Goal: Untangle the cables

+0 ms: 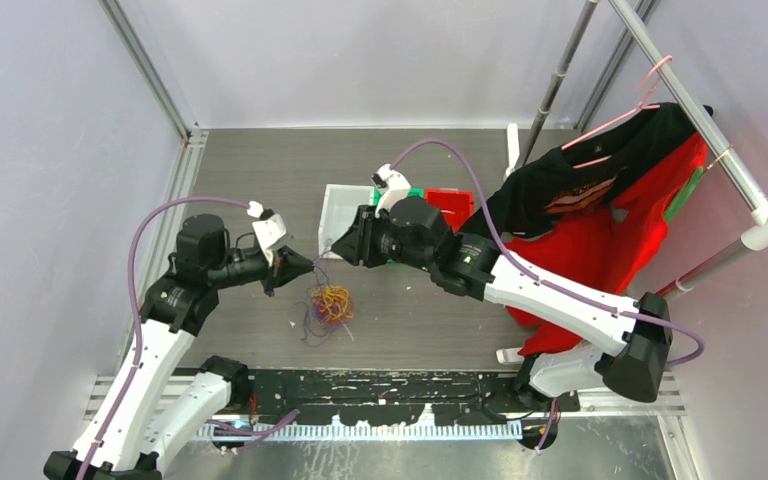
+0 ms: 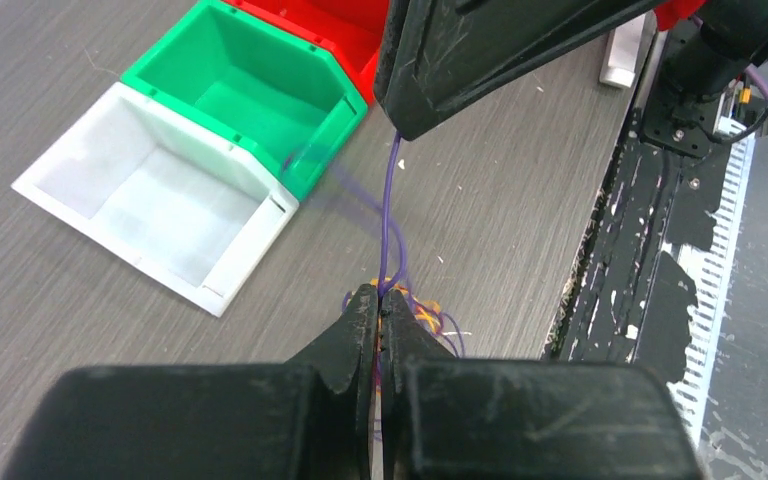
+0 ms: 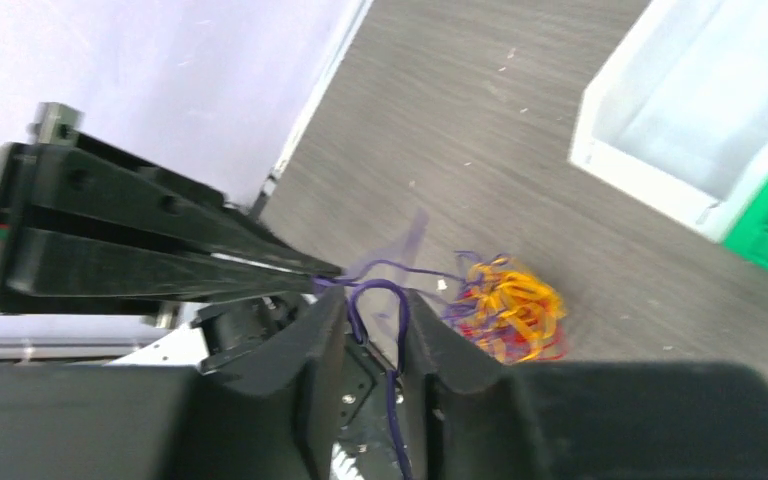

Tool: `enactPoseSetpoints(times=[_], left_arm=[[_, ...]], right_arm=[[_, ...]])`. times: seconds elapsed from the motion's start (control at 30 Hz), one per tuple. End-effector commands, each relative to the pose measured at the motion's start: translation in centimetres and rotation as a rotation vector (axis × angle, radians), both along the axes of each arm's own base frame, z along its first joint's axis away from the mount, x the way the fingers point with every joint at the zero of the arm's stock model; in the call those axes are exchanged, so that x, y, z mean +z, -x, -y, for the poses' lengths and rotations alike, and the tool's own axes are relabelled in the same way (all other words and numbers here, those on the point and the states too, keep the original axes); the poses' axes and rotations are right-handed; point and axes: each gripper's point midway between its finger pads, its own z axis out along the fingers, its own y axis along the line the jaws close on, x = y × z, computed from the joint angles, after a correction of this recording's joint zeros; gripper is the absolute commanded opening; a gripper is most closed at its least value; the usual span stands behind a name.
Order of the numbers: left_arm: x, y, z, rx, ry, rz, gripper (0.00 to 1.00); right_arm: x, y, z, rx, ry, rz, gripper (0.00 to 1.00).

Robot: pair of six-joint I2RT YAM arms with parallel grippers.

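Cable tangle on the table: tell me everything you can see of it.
The cable tangle is a loose clump of thin, flexible strands, mostly orange-yellow with red and purple loops. It sits on the grey table, nearer the arms than the white bin. One purple strand rises slack from it, clamped in the shut left pincer, and loops between the parted fingers of the right pincer, apparently unclamped.

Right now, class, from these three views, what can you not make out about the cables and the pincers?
- Top view: how the strands cross in the tangle of cables; too small.
- Left wrist view: most of that tangle, hidden behind the left pincer; a purple strand beside the green bin is blurred.
- Right wrist view: where the purple cable ends; it runs off the bottom edge between the fingers of the right pincer.
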Motion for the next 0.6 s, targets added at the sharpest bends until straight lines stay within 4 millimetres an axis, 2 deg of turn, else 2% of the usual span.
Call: enactPoseSetpoints(times=[0.0, 0.07, 0.17, 0.4, 0.5, 0.57], left_arm=[[4.0, 0.0, -0.2, 0.032, 0.040, 0.074, 0.00], [4.8, -0.5, -0.5, 0.080, 0.052, 0.069, 0.00], [5.6, -1.2, -0.9, 0.156, 0.072, 0.039, 0.00], [7.0, -1.3, -1.2, 0.236, 0.130, -0.046, 0.00], [8.2, -0.8, -1.0, 0.221, 0.150, -0.037, 0.00], [8.9, -0.5, -1.0, 0.213, 0.154, -0.027, 0.00]], right_arm=[[1.7, -1.1, 2.4, -0.079, 0.004, 0.094, 0.40], [1.1, -1.4, 3.1, -0.096, 0.039, 0.116, 0.54], [0.5, -1.1, 3.1, -0.078, 0.057, 0.135, 0.71], [0.4, 2.8, -0.3, 0.059, 0.015, 0.350, 0.82], [-0.6, 3.1, -1.3, 0.065, 0.060, 0.407, 0.83], [-1.5, 2.6, -1.5, 0.051, 0.089, 0.413, 0.84]])
